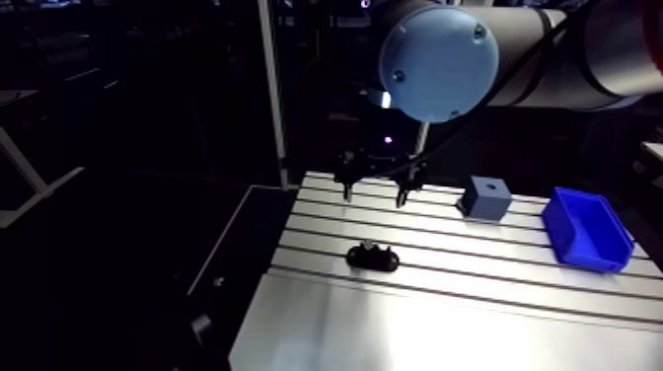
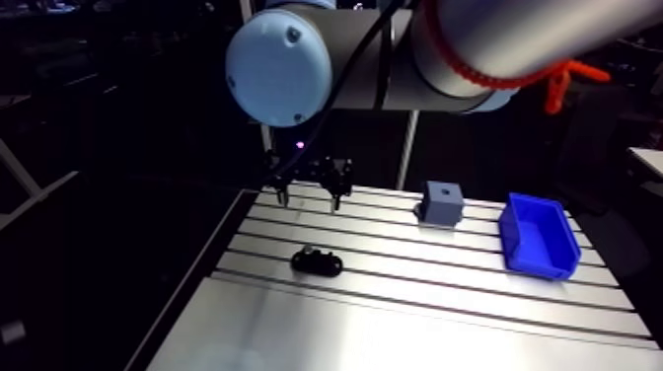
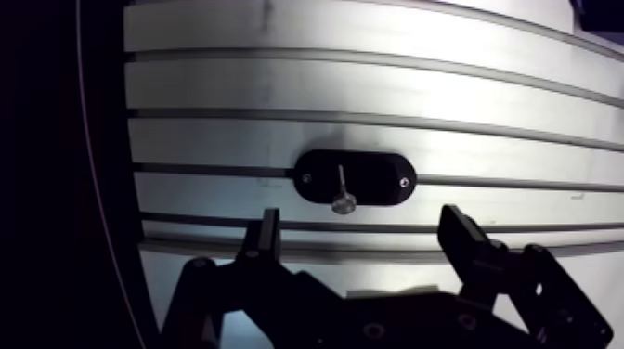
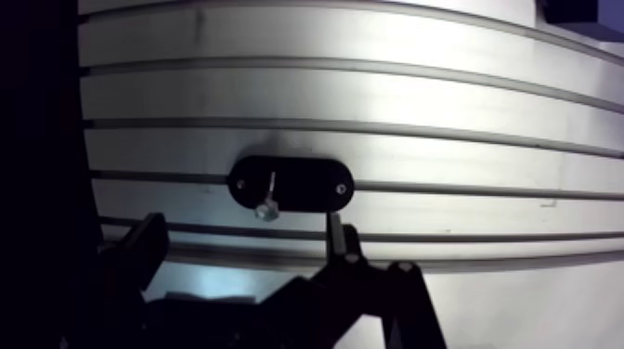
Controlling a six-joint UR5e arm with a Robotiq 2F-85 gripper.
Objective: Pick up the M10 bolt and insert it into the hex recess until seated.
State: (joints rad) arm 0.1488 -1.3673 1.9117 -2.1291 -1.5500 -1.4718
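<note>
As you look down past the wrist, your gripper hangs above the slotted table with its fingers spread wide and nothing between them. Just ahead of the fingertips you will find the M10 bolt resting on a black oval holder, its head toward the gripper. Farther off, well apart from the holder, stands a grey block with a hole in its top, and a blue bin sits near it.

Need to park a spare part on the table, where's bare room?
Biggest bare patch: near table strip, in front of the black holder. Also free between black holder and grey block. Crowded where grey block and blue bin sit; open tool hovers over the far slots.
</note>
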